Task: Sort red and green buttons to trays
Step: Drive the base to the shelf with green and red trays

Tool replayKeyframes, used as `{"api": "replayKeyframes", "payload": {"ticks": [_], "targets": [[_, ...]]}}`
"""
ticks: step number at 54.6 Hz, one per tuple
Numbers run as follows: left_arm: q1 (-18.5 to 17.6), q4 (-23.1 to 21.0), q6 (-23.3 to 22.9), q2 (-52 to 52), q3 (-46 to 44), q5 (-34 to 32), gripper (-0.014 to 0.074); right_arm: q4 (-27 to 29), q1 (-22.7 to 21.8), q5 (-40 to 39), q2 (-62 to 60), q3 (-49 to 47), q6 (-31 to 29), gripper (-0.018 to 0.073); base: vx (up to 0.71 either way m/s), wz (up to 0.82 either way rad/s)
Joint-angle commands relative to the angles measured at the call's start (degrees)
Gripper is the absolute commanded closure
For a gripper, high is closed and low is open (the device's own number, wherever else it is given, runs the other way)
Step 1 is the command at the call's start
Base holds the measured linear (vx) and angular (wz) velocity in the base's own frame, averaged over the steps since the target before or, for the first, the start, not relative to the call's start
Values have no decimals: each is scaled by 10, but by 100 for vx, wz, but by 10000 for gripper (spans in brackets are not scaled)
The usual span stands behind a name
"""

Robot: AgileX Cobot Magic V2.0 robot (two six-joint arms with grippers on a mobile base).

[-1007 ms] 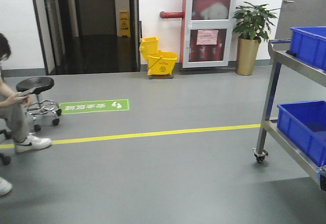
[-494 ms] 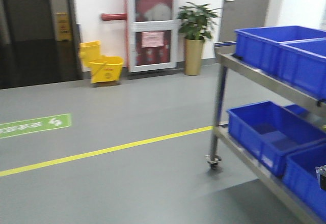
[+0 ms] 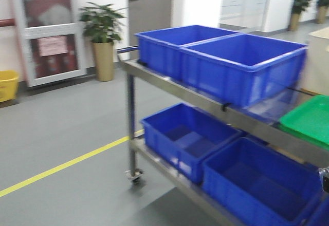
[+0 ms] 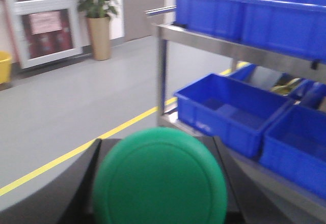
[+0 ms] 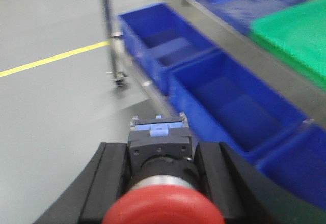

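Green button (image 4: 159, 178) pinched between the black fingers (image 4: 76, 188) of the left gripper (image 4: 159, 152), red button (image 5: 163, 206) clamped the same way in the right gripper (image 5: 160, 168), green tray (image 3: 308, 120) on the upper shelf of the cart (image 3: 131, 113) beside blue crates (image 3: 241, 72), tray seen from front and right wrist only.

Steel cart (image 3: 169, 86), blue crates (image 3: 231, 64) fill right; open floor (image 3: 61, 128) left.

Green button (image 4: 159, 179): domed cap faces the camera, clamped in left gripper (image 4: 155, 142). Red button (image 5: 163, 206): grey base with a blue tab, clamped in right gripper (image 5: 162, 146). Green tray (image 3: 308, 119) lies flat on the top shelf of the cart (image 3: 154, 76).
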Motion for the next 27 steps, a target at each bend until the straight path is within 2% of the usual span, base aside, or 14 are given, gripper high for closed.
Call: {"api": "replayKeyframes", "payload": {"ticks": [1,27], "targets": [[-3,-2,-4,1,-16,-50,594,-7,0,-49,-3,-17,1,568,34,-71],[-3,-2,-4,1,-16,-50,594,-7,0,-49,-3,-17,1,568,31,-68]]}}
